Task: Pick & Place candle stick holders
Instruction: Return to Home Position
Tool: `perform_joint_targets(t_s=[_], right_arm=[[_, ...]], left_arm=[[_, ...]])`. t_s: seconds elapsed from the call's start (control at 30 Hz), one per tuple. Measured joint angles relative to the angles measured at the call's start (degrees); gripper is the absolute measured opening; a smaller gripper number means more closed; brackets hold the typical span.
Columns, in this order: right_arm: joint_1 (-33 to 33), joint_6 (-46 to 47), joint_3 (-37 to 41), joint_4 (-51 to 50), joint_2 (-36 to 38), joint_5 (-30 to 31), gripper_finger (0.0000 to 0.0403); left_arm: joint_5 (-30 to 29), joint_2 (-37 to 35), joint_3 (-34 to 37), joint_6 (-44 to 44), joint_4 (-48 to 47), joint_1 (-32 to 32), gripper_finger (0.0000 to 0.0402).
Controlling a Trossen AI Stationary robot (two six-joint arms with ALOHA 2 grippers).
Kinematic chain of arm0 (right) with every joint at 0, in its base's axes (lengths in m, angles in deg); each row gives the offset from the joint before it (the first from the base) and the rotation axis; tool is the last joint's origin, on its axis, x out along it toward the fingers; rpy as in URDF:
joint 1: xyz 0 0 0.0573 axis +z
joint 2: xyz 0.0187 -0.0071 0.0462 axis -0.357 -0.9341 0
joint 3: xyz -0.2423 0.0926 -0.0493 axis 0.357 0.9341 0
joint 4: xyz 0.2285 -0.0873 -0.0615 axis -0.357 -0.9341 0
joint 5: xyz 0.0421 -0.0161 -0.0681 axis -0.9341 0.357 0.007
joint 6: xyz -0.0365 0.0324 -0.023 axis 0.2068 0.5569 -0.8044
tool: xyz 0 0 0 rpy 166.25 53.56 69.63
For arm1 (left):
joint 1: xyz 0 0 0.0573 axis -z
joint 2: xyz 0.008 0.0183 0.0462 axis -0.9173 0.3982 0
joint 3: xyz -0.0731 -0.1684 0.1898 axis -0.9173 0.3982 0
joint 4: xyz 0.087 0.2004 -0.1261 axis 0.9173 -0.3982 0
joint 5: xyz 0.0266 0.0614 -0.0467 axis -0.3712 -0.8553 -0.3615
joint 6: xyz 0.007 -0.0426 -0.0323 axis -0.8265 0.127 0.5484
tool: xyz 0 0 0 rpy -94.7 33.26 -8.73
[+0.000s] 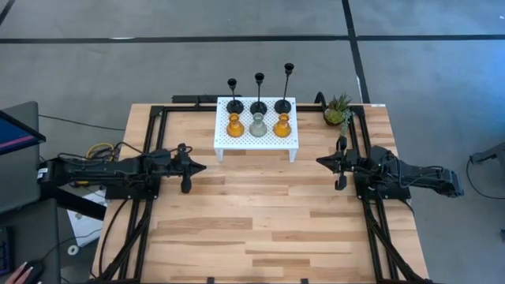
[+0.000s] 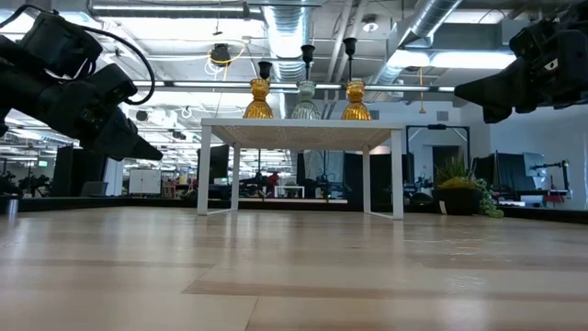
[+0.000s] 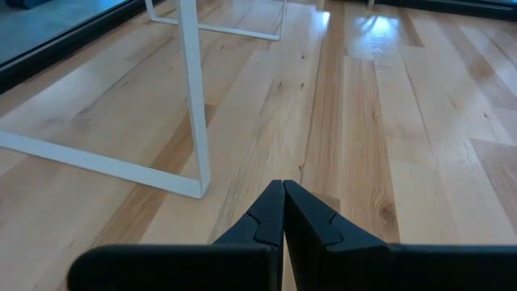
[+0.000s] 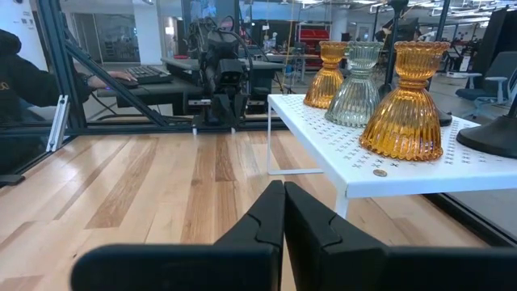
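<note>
Six candle stick holders stand by their bases on a white perforated stand (image 1: pixel 256 143) at the table's far middle. Three thin black ones stand in the far row (image 1: pixel 259 107). In the near row an amber one (image 1: pixel 234 126), a grey-green one (image 1: pixel 258 126) and another amber one (image 1: pixel 282 125) stand; they also show in the right wrist view (image 4: pixel 405 103). My left gripper (image 1: pixel 202 166) is shut and empty, left of the stand. My right gripper (image 1: pixel 319 161) is shut and empty, right of the stand.
A small potted green plant (image 1: pixel 338 110) stands at the table's far right corner. The stand's white legs (image 3: pixel 194 121) rise near my left gripper. Bare wooden table lies between the arms and toward the near edge (image 1: pixel 260 229). A person (image 4: pixel 24 81) sits left of the table.
</note>
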Motion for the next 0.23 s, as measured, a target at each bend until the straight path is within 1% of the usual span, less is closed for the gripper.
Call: perform_joint_targets(t_s=[0.23], right_arm=[[0.0, -0.01, 0.0, 0.0, 0.0, 0.0, 0.0]], left_arm=[[-0.02, 0.0, 0.0, 0.0, 0.37, -0.02, 0.0007]])
